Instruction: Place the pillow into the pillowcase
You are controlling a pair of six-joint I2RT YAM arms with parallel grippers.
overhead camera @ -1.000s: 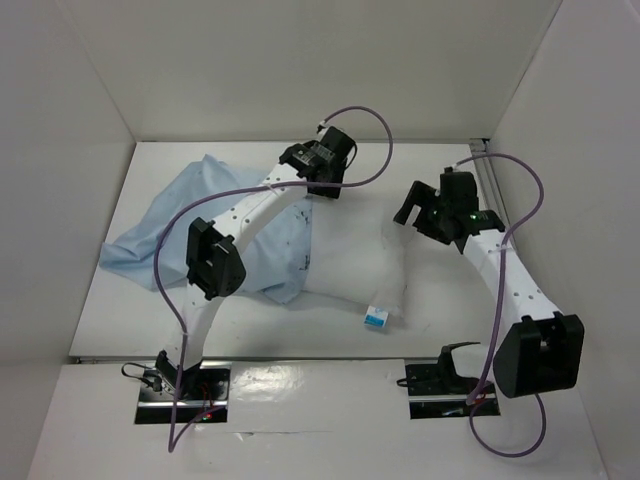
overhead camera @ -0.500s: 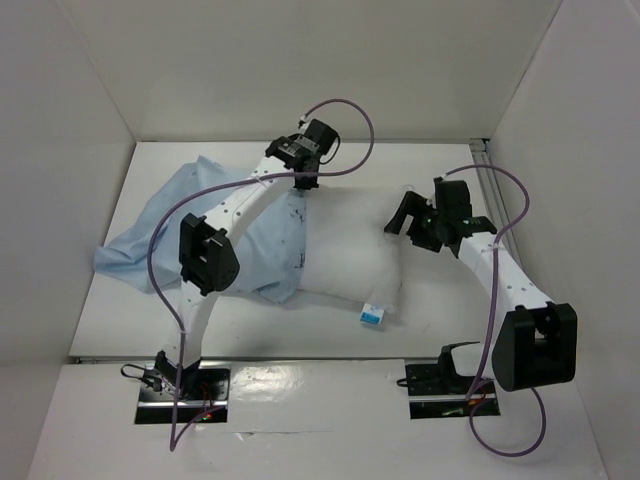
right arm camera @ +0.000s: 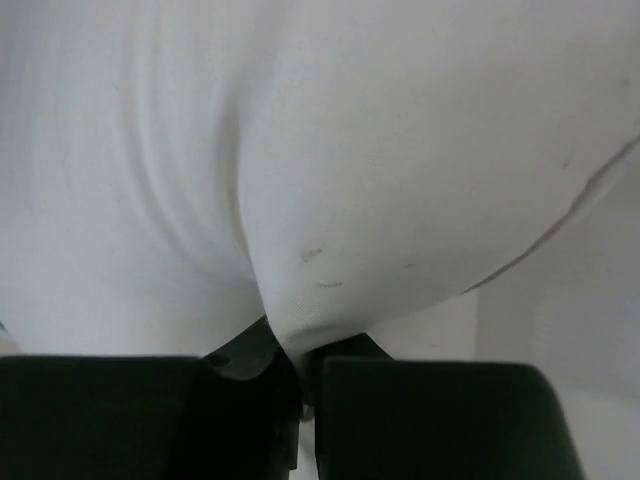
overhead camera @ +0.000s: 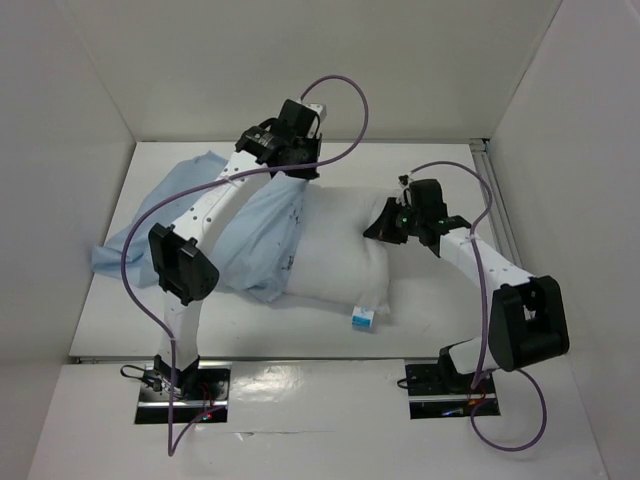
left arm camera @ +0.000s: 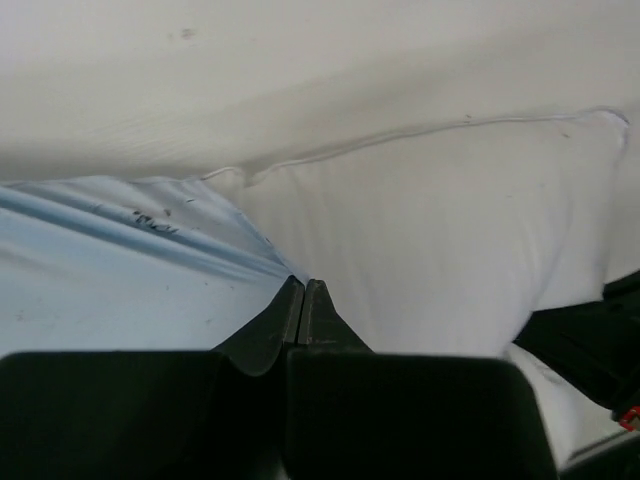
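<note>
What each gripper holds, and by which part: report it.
Left gripper: jaws shut on the pillowcase, at its edge next to the pillow. Right gripper: jaws shut on a pinched fold of the pillow, at the end away from the pillowcase.

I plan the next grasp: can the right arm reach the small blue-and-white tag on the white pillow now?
Probably yes: the small blue-and-white tag lies uncovered at the near corner of the plump white pillow. But the right hand is shut on pillow fabric and must let go first.
</note>
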